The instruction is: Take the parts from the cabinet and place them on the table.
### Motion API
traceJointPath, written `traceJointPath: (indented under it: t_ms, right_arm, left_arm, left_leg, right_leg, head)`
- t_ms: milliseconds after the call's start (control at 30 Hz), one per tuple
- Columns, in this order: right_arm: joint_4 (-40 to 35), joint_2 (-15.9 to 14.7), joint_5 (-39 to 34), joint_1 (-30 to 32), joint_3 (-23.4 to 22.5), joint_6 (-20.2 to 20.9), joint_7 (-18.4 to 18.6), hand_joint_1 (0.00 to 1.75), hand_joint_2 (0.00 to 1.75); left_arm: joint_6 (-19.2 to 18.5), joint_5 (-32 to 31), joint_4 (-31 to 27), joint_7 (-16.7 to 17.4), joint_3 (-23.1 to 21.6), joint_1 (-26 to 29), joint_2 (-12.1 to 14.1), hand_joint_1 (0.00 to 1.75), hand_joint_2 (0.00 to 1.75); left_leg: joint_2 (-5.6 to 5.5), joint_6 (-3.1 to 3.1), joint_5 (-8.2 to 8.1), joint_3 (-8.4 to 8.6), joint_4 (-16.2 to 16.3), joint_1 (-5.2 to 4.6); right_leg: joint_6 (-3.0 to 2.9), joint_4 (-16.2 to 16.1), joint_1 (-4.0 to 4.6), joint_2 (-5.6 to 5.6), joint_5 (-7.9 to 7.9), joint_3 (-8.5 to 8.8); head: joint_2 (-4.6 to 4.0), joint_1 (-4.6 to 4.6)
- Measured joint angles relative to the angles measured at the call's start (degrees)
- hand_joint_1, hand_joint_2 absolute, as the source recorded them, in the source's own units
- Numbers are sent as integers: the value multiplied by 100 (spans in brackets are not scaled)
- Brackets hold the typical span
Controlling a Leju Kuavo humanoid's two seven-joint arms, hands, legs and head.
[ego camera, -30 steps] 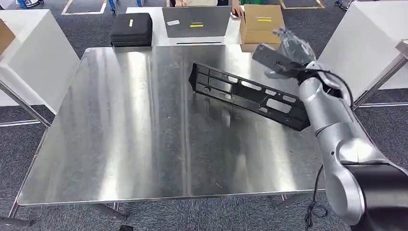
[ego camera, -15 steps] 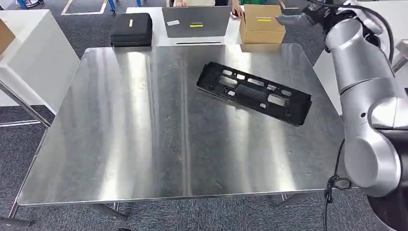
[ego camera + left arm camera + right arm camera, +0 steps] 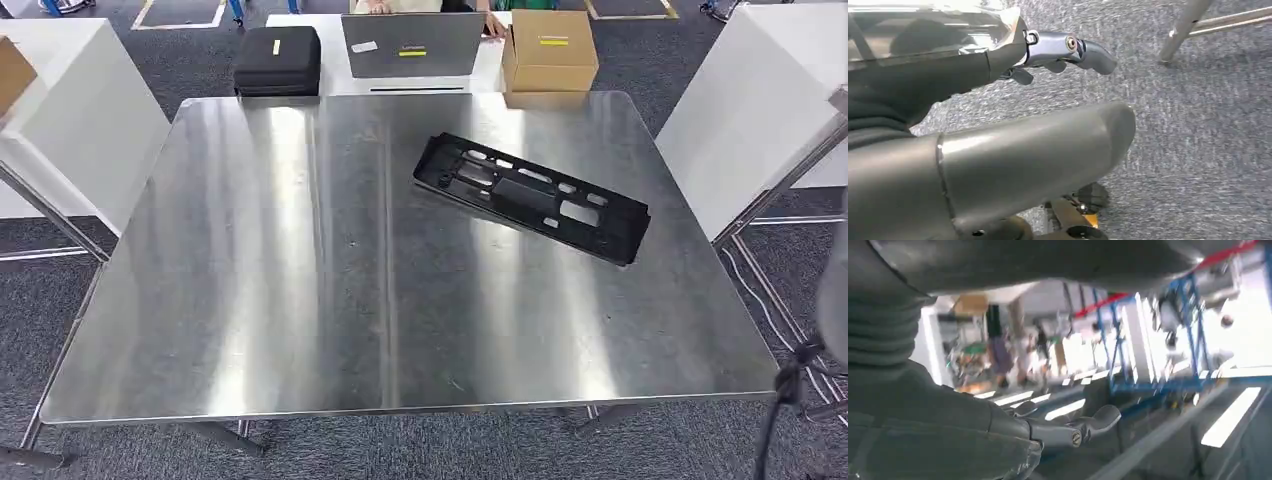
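A long black plastic part with several cut-outs lies flat on the steel table, right of centre and angled toward the far left. Nothing touches it. In the left wrist view my left hand hangs over grey carpet, thumb and fingers apart, holding nothing. In the right wrist view my right hand is raised and faces a blurred room. Its fingers are extended and hold nothing.
Behind the table stand a black case, a grey laptop and a cardboard box, with a person's hand beside the box. White cabinets flank the table at left and right. A cable hangs at the right edge.
My right hand let go of the black part, which settled flat on the table. The right arm then rose and swung out to the right.
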Motion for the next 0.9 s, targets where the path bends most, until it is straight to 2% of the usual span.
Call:
traceJointPath:
  t_ms: [133, 167, 233, 267, 300, 333, 367, 400, 433, 500, 567, 600, 633, 667, 733, 767, 800, 833, 867, 900]
  right_arm:
    - [-1047, -1280, -982, -34, 364, -39, -46, 0, 175]
    - [-1334, -1660, -1229, -23, 458, -96, -77, 0, 175]
    - [-1793, -2447, -1688, 101, 560, -422, -109, 0, 175]
    - [-2031, -2858, -1991, 246, 593, -725, -116, 0, 175]
    - [-2229, -3266, -2326, 467, 584, -1095, -96, 0, 175]
    - [-2596, -4053, -3048, 1031, 530, -1969, -85, 0, 175]
    - [-2885, -4835, -3793, 1512, 507, -2926, -73, 0, 175]
    - [-3029, -5405, -4384, 1701, 648, -3708, -61, 0, 175]
    - [-3217, -5961, -4967, 1640, 933, -4463, -66, 0, 175]
    - [-3624, -6794, -5229, 1215, 1716, -5297, -114, 0, 175]
    - [-3924, -7392, -4959, 718, 2730, -5033, -53, 0, 175]
    - [-4053, -7632, -4835, 520, 3167, -4762, -5, 0, 175]
    - [-4144, -7796, -4759, 315, 3477, -4591, 26, 0, 175]
    - [-4207, -7996, -4635, 19, 3814, -4592, 89, 0, 175]
    - [-4363, -8400, -4418, -712, 4406, -4826, 116, 0, 175]
    - [-4527, -8800, -4399, -1154, 4890, -4979, 4, 0, 175]
    - [-4585, -9143, -4533, -1480, 5296, -5053, -292, 0, 175]
    - [-4481, -9327, -4594, -1837, 5560, -4943, -768, 0, 175]
    - [-3925, -9509, -4254, -2602, 5835, -4467, -1655, 0, 175]
    - [-3435, -9558, -3908, -3393, 5993, -4019, -2450, 0, 175]
  left_arm:
    - [11, 55, 2, -68, 110, 26, -9, 0, 0]
    - [11, 68, 2, -79, 136, 34, -9, 0, 0]
    - [33, 110, 2, -114, 197, 42, -9, 0, 0]
    - [50, 142, 2, -120, 241, 43, -11, 0, 0]
    - [79, 160, 2, -120, 269, 39, -11, 0, 0]
    - [105, 195, 2, -123, 306, 41, -20, 0, 0]
    - [146, 210, 2, -120, 354, 43, -24, 0, 0]
    - [171, 239, 2, -112, 398, 68, -22, 0, 0]
    - [201, 267, 2, -109, 442, 89, -22, 0, 0]
    - [232, 287, 2, -98, 523, 125, -2, 0, 0]
    - [230, 280, 2, -100, 577, 103, 20, 0, 0]
    - [230, 278, 2, -98, 588, 77, 15, 0, 0]
    - [228, 271, 2, -98, 597, 54, 2, 0, 0]
    - [228, 276, 2, -96, 617, 36, -2, 0, 0]
    - [228, 319, 2, -55, 671, 28, 0, 0, 0]
    - [230, 335, 2, -17, 702, 34, -2, 0, 0]
    - [232, 334, 2, 24, 728, 48, -4, 0, 0]
    - [245, 332, 2, 61, 750, 67, -15, 0, 0]
    - [267, 328, 2, 91, 772, 69, -24, 0, 0]
    - [271, 319, 2, 105, 792, 61, -31, 0, 0]
  left_leg:
    - [-38, 3, -2, -18, 6, -5]
    - [-38, 18, -7, -18, 12, -9]
    - [-36, 38, -21, -9, 18, -13]
    - [-33, 44, -27, 4, 19, -11]
    - [-36, 41, -47, 23, 26, -2]
    - [-65, 66, -83, 52, 33, 29]
    - [-129, 75, -101, 69, 41, 45]
    - [-156, 72, -110, 61, 43, 27]
    - [-163, 80, -105, 42, 28, -27]
    - [-108, 93, -129, 56, 2, -75]
    - [3, 99, -185, 143, 4, -59]
    - [37, 80, -211, 177, 4, -57]
    - [41, 82, -215, 185, 2, -58]
    - [40, 83, -212, 205, 3, -61]
    - [18, 86, -210, 221, 8, -61]
    - [-25, 87, -208, 225, 10, -55]
    - [-43, 85, -213, 217, 9, -50]
    - [-44, 82, -217, 239, 15, -55]
    - [-53, 76, -235, 240, 14, -61]
    - [-78, 95, -238, 214, 14, -65]
  right_leg:
    - [5, -5, -5, -39, -3, 4]
    - [23, -6, -11, -38, -12, 1]
    - [24, -9, -14, -38, -13, 3]
    - [43, -10, -12, -35, -25, 12]
    - [45, -23, -13, -38, -29, -12]
    - [87, -57, 3, -62, -64, 42]
    - [110, -66, 20, -118, -90, 87]
    - [115, -49, 20, -144, -113, 115]
    - [117, -18, -20, -147, -110, 140]
    - [119, -5, -56, -88, -115, 125]
    - [127, -9, -47, 10, -133, 163]
    - [115, -9, -41, 34, -157, 182]
    - [114, -9, -46, 39, -164, 188]
    - [114, -8, -54, 39, -165, 141]
    - [121, -12, -67, 17, -186, 152]
    - [125, -14, -61, -11, -193, 170]
    - [132, -14, -55, -36, -203, 199]
    - [133, -15, -54, -40, -205, 199]
    - [131, -15, -56, -39, -209, 209]
    - [140, -16, -57, -54, -220, 259]
  head:
    - [0, -2]
    - [0, -7]
    - [0, -7]
    - [0, -4]
    - [0, -22]
    - [0, -42]
    - [0, 6]
    - [0, 108]
    - [0, 149]
    - [0, 125]
    - [0, 131]
    - [0, 144]
    - [0, 118]
    - [0, 122]
    - [0, 114]
    - [0, 120]
    - [0, 120]
    - [0, 114]
    - [0, 95]
    - [0, 68]
